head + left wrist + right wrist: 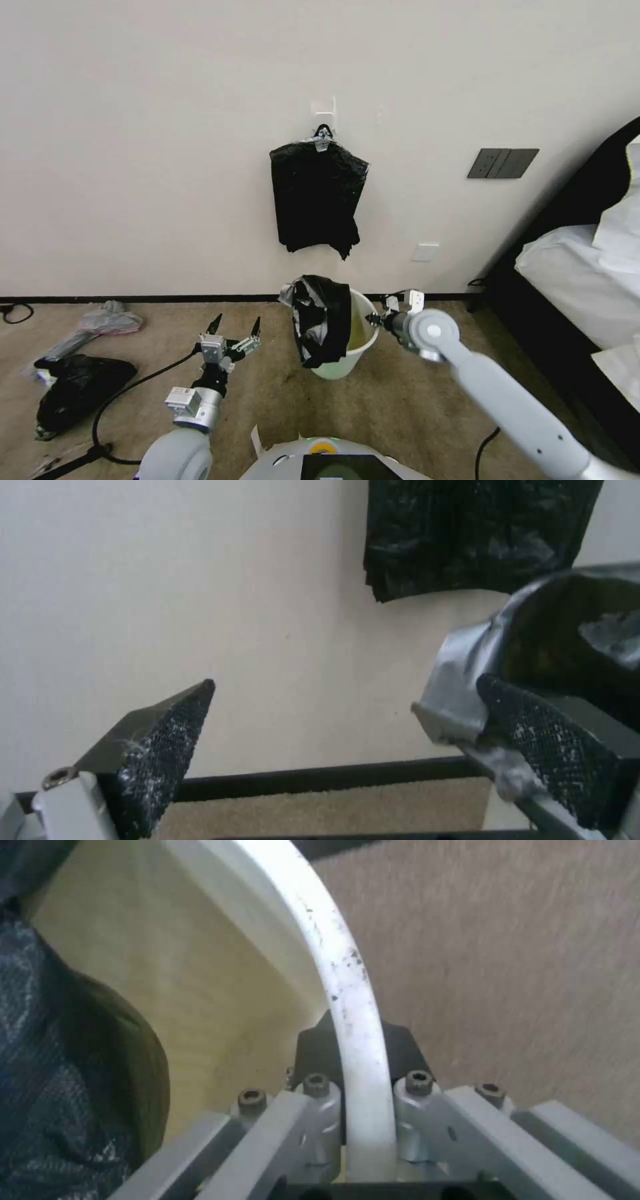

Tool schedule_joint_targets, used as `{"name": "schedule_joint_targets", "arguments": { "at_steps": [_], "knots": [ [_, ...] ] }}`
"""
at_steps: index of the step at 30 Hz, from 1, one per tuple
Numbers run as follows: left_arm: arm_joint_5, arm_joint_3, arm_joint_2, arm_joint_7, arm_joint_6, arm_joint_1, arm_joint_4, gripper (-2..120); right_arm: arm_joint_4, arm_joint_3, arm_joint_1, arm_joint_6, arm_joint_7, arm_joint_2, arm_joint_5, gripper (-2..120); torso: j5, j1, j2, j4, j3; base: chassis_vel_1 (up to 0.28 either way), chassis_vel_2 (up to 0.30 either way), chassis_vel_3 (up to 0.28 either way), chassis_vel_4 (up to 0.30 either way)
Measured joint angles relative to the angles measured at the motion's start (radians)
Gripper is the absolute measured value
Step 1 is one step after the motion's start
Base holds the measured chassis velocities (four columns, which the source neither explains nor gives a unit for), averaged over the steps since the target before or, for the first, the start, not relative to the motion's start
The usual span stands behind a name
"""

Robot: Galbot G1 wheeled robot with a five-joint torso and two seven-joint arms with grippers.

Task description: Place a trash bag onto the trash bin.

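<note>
The left arm extends forward and low on the robot's left, wrist raised, with the left gripper (pixel 233 328) pointing forward and its two fingers spread wide apart, nothing between them. The right arm reaches forward across the right side, elbow extended, wrist turned inward. The right gripper (pixel 375 319) has its fingers closed together, pinching the trash bin (pixel 363 313) rim.
</note>
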Motion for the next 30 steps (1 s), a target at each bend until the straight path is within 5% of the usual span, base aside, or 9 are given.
{"name": "schedule_joint_targets", "arguments": {
  "at_steps": [10,17,30],
  "knots": [
    [-0.003,-0.004,0.000,-0.001,0.003,0.002,0.001,100,0.004,0.055,-0.130,0.062,-0.003,0.119,-0.109,3,0.0000,0.000,0.000,0.0001,0.000,0.000,0.000,0.000,0.000],
    [-0.002,-0.006,-0.005,-0.002,0.003,0.011,-0.005,100,0.005,0.039,-0.175,0.086,-0.071,0.146,-0.246,3,0.0001,0.000,0.000,0.0000,0.000,0.000,0.000,0.000,0.000],
    [0.001,-0.009,-0.014,-0.003,0.000,0.031,-0.016,100,0.017,0.017,-0.190,0.082,-0.071,0.150,-0.296,3,0.0002,0.000,0.000,0.0001,0.000,0.000,0.000,0.000,0.000]
  ]
}}
